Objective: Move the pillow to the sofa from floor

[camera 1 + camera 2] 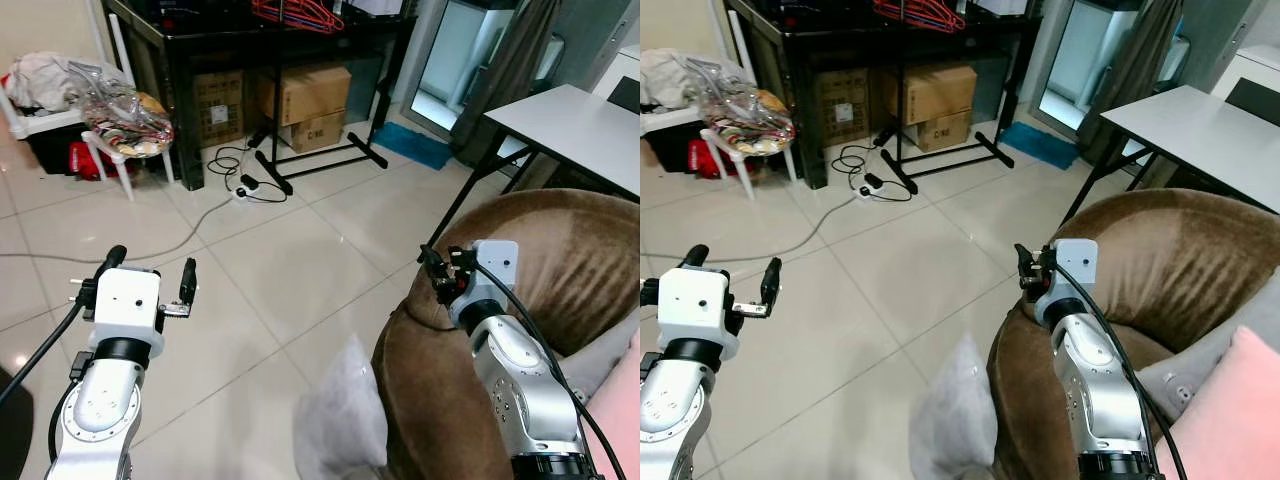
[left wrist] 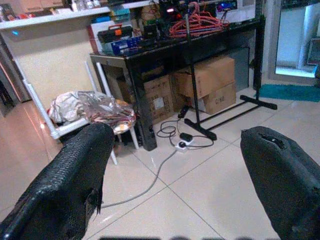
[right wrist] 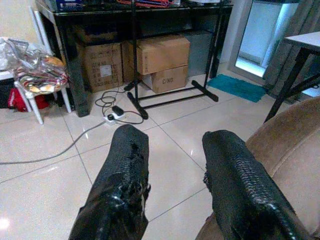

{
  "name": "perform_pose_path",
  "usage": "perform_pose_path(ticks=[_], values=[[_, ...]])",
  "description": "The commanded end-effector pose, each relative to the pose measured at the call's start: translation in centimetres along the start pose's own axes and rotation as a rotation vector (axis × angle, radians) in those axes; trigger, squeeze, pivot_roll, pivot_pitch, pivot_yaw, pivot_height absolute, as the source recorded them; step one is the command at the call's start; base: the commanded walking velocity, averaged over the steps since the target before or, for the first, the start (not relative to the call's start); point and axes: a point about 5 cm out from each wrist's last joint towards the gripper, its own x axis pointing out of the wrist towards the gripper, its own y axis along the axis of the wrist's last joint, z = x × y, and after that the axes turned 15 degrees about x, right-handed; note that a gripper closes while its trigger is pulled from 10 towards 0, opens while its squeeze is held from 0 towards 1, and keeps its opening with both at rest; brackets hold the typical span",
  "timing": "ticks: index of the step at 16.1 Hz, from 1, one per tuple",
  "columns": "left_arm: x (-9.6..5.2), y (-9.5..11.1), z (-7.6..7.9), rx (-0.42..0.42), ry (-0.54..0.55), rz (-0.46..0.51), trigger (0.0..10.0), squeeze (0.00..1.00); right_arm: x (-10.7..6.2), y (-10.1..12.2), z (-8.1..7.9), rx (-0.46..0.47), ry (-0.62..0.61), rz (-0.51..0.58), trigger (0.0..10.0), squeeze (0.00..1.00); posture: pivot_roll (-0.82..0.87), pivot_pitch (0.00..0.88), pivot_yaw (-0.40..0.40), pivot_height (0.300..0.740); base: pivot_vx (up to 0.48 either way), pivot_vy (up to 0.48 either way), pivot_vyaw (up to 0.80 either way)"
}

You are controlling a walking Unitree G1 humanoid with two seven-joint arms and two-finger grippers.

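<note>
A pale grey pillow stands on the tiled floor, leaning against the brown sofa low in the head views. My left gripper is raised over bare floor to the left of the pillow, its fingers spread wide open with nothing between them. Above the sofa's rounded arm, higher than the pillow and to its right, my right gripper is held open. Its fingers have an empty gap between them.
A pink cushion lies on the sofa. A white table stands behind the sofa. Ahead are a black desk, cardboard boxes, a black stand, a power strip with cables and a white chair piled with clothes.
</note>
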Motion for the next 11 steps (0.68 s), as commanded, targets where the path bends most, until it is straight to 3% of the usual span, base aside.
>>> perform_pose_path(ticks=[1, 11], values=[[0.10, 0.04, 0.32, 0.004, -0.013, 0.005, 10.0, 0.00, -0.01, -0.07, 0.28, -0.001, -0.011, 0.004, 10.0, 0.00, -0.02, 0.000, -0.111, 0.665, 0.000, 0.000, 0.00], [0.22, 0.11, 0.94, 0.001, -0.043, 0.007, 10.0, 0.00, 0.19, -0.41, -0.18, -0.010, 0.010, -0.006, 10.0, 0.00, -0.01, 0.000, -0.114, 0.560, 0.000, 0.000, 0.00]])
